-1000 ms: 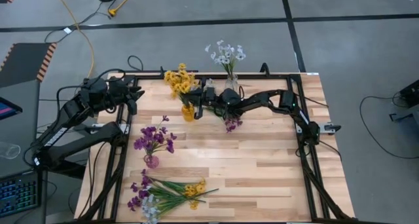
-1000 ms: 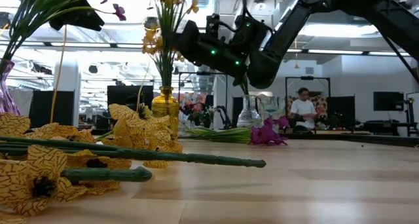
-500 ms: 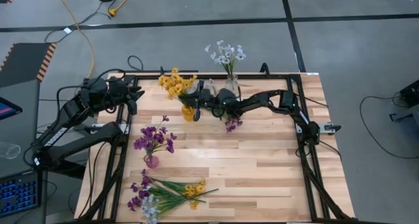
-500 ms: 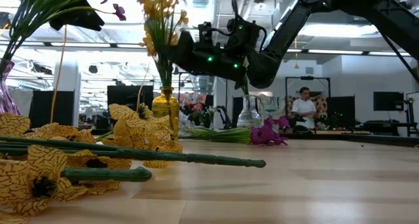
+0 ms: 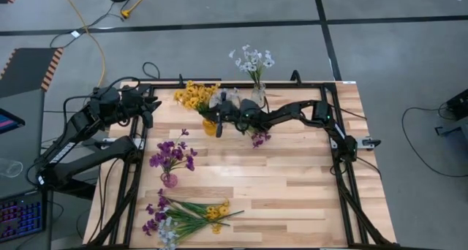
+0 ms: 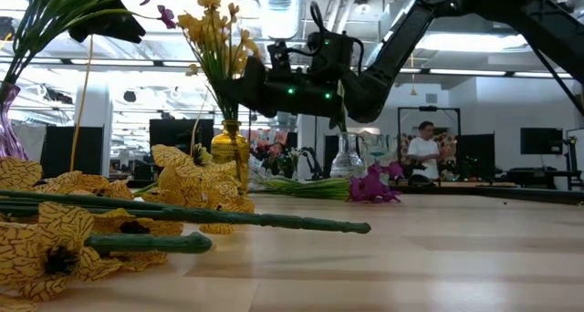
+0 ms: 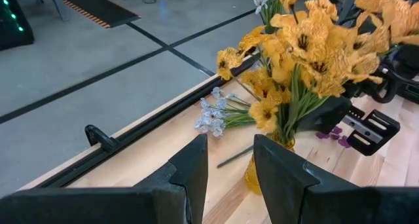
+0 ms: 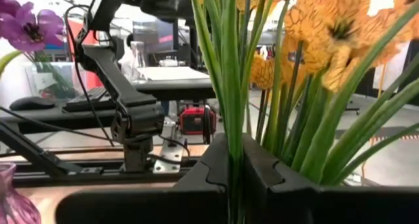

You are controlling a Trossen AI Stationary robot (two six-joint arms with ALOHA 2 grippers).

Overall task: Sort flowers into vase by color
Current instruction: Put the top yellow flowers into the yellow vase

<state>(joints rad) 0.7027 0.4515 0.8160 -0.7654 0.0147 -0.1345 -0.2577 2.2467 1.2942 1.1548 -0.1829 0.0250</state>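
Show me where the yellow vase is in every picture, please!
High view: the yellow vase stands near the table's far edge, left of centre, under its yellow flowers.
Low view: left of centre, behind the loose yellow blossoms.
Left wrist view: low in the middle, mostly hidden by that arm's finger.
Right wrist view: not visible; only stems show.
Shared landmark: the yellow flowers, which the right end effector grips.

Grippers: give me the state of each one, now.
Left gripper: open, empty, at the table's far left corner.
Right gripper: shut on a yellow flower stem in the yellow vase.
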